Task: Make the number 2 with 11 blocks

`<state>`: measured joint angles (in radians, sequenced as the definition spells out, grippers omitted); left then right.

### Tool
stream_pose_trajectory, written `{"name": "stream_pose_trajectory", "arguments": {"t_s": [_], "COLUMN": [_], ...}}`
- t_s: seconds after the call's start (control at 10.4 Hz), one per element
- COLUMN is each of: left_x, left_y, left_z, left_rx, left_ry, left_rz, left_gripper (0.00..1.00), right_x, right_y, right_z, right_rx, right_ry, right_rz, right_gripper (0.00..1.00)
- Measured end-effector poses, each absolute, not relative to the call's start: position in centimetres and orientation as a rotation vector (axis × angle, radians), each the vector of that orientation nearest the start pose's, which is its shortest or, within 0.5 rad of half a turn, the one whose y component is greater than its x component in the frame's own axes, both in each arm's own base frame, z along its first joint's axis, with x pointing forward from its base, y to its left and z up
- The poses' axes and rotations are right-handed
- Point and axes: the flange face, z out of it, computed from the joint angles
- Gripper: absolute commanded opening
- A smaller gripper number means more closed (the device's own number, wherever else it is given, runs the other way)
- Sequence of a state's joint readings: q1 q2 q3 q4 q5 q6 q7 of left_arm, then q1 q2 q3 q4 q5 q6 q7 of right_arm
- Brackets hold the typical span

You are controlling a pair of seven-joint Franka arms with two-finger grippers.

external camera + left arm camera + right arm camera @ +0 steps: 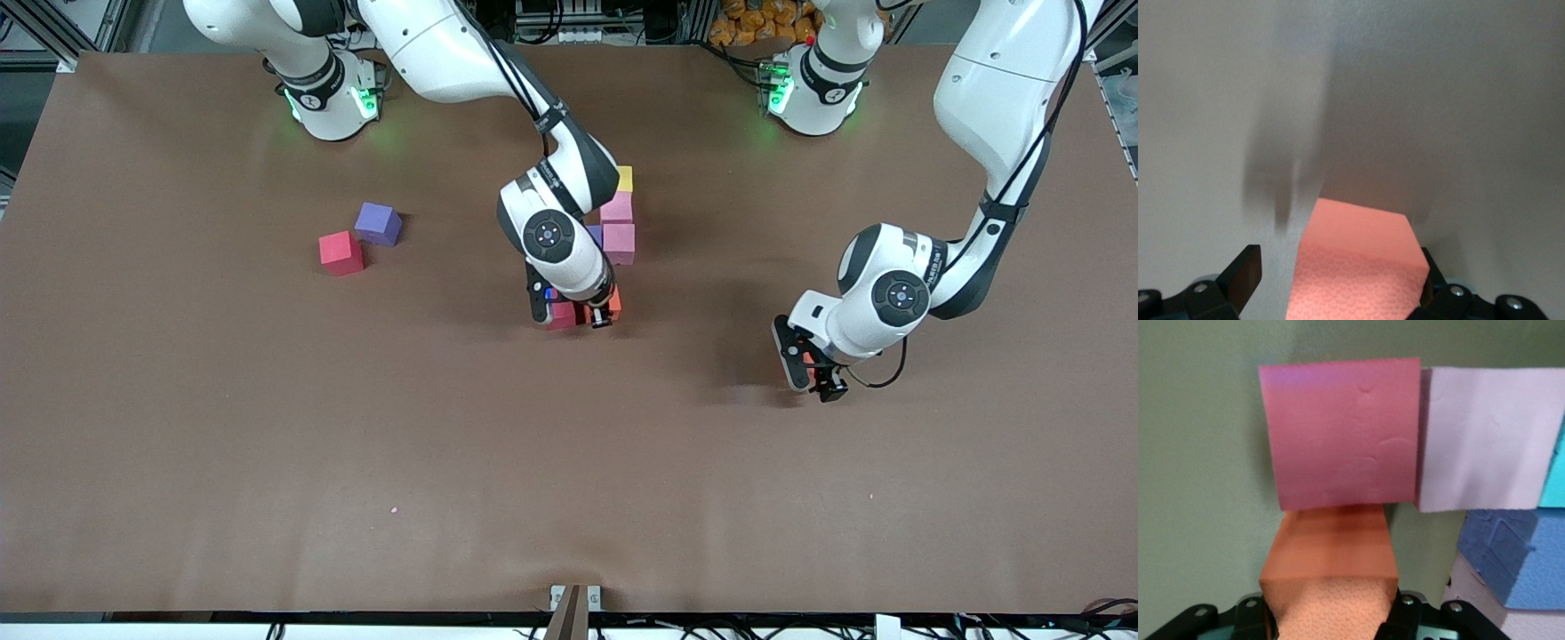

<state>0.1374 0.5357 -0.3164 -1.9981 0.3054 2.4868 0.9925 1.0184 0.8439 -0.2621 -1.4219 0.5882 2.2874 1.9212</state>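
Observation:
My right gripper (603, 311) (1331, 613) is shut on an orange block (614, 300) (1330, 553), low at the end of the number 2 nearest the front camera. It is beside a deep pink block (560, 314) (1341, 430). A yellow block (626, 178) and two pink blocks (617, 207) stand in a line farther back; the arm hides the rest. The right wrist view also shows a pale block (1488, 440) and blue blocks (1511, 553). My left gripper (811, 363) (1338, 273) is open around another orange block (1361, 260), with a gap at one finger (1245, 273).
A red block (341, 252) and a purple block (378, 222) lie loose together toward the right arm's end of the table (267, 444). The left gripper and its block are apart from the figure, toward the left arm's end.

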Motion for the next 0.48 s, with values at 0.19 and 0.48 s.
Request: {"name": "stream_pose_trajectory", "arguments": {"t_s": [0.19, 0.48], "left_x": [59.8, 59.9], "left_y": [-9.0, -8.5], "left_z": [19.8, 19.8], "left_rx": [-2.402, -2.401], "left_ry": [1.995, 1.998], "left_rz": [0.026, 0.025], "left_gripper": [1.0, 1.0], "right_x": [49.9, 49.8], "right_y": [53.5, 53.4], "right_z": [20.4, 20.2], "right_rx": [-2.229, -2.214], "right_ry": [1.998, 2.02], "right_rz": [0.344, 0.343], "right_gripper": [0.41, 0.4]}}
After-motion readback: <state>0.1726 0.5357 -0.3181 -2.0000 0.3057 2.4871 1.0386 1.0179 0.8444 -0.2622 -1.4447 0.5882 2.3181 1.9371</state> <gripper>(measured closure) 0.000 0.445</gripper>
